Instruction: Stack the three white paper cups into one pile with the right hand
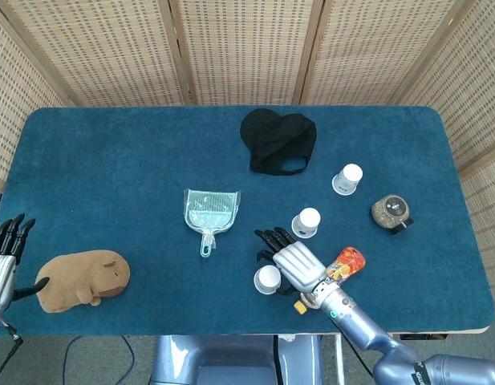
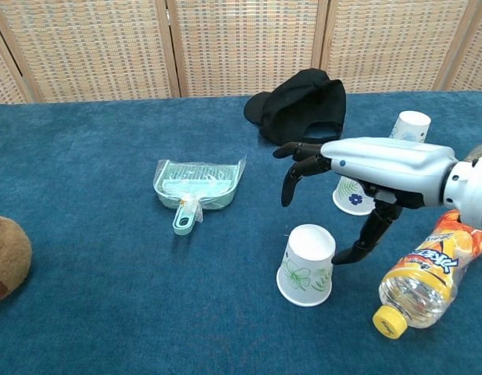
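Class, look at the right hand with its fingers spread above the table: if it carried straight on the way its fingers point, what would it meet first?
Probably the dustpan. The right hand points leftward, above the nearest paper cup. Its fingers seem to clear that cup, though depth is uncertain.

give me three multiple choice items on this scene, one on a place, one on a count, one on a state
1. Where does the bottle lie?
A. beside the dustpan
B. right of the nearest cup
C. on the cap

2. How many white cups stand on the table?
A. two
B. three
C. four

3. What is the right hand doing?
A. hovering open above the nearest cup
B. gripping the bottle
C. holding a cup

Answers: 1 B, the bottle lies just right of the nearest cup. 2 B, three separate upside-down cups show. 3 A, its fingers are spread, holding nothing.
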You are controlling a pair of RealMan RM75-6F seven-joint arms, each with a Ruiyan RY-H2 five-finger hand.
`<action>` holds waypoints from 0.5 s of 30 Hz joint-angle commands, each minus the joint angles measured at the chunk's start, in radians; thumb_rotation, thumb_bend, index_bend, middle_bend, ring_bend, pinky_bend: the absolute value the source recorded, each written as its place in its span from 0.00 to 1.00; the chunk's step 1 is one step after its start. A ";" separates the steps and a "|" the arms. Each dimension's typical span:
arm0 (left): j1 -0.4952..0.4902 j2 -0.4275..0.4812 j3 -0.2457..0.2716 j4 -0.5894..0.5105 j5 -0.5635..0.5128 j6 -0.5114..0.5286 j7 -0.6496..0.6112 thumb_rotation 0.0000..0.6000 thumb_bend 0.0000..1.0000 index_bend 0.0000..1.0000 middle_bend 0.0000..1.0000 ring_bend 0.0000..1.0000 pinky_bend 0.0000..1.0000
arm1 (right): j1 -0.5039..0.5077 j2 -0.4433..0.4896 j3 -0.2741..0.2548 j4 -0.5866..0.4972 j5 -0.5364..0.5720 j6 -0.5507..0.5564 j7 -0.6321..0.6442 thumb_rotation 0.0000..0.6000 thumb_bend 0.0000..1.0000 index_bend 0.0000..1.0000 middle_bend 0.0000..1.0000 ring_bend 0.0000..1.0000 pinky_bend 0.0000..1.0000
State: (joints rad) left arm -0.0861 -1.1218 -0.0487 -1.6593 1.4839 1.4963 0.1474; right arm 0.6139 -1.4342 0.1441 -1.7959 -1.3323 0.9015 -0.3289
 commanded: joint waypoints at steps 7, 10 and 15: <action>0.000 -0.001 0.001 0.000 0.001 -0.001 0.000 1.00 0.03 0.00 0.00 0.00 0.00 | 0.019 -0.038 -0.007 0.026 0.058 0.005 -0.048 1.00 0.25 0.36 0.06 0.00 0.00; -0.002 -0.001 0.003 0.000 0.005 -0.003 0.002 1.00 0.03 0.00 0.00 0.00 0.00 | 0.022 -0.045 -0.008 0.037 0.070 0.008 -0.052 1.00 0.25 0.37 0.06 0.00 0.00; -0.003 -0.003 0.005 0.000 0.007 -0.003 0.004 1.00 0.03 0.00 0.00 0.00 0.00 | 0.034 -0.062 -0.009 0.059 0.093 0.004 -0.052 1.00 0.25 0.41 0.09 0.00 0.00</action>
State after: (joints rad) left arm -0.0887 -1.1247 -0.0439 -1.6595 1.4912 1.4930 0.1517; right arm 0.6447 -1.4923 0.1360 -1.7419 -1.2431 0.9063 -0.3799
